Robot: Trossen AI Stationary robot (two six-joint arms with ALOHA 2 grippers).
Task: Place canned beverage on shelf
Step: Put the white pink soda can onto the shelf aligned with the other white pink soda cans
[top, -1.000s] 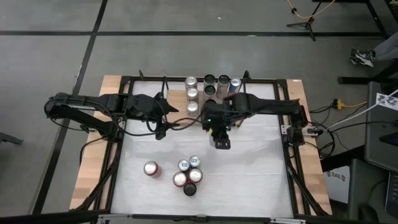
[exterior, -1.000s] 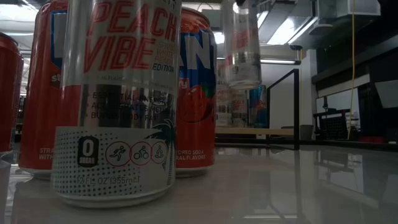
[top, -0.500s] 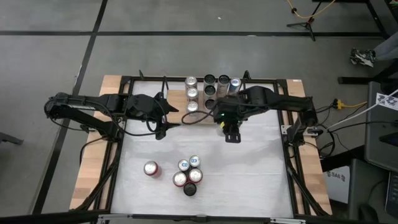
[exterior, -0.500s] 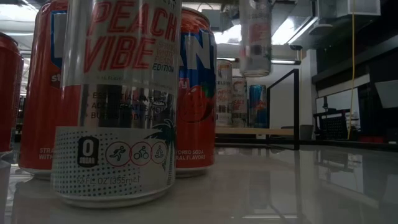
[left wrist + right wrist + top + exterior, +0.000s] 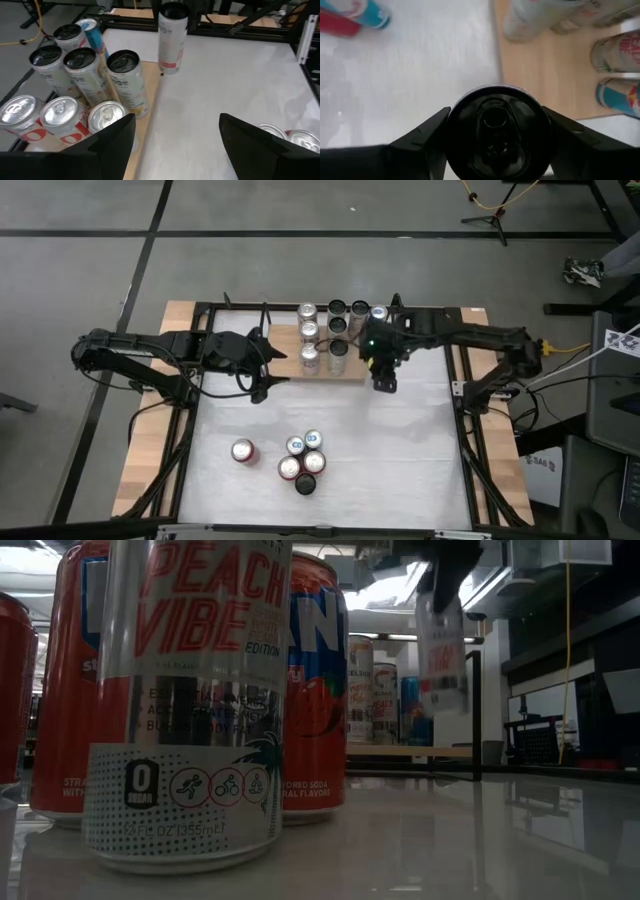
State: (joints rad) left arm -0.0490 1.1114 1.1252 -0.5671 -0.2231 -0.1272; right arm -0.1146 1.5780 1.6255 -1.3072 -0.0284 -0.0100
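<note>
While the left hand (image 5: 262, 385) waits near the shelf's left end with its fingers (image 5: 111, 142) spread and nothing between them, the right hand (image 5: 383, 372) holds a can (image 5: 172, 37) upright, clear of the table (image 5: 400, 450), just off the right end of the shelf (image 5: 350, 370). Seen from the right wrist, its two dark fingers (image 5: 422, 140) press on opposite sides of the can's black top, so the hand is pinching the can, spread only as wide as the can's body. From the left wrist, the can hangs with its base above the white tabletop, beside the shelf's edge, close to the nearest standing can but apart from it. Cans (image 5: 318, 330) already stand in rows on the shelf's light wood, near the far edge of the table. A cluster of cans (image 5: 303, 460) stands at the table's near side, and one red can (image 5: 242, 451) stands just to their left.
</note>
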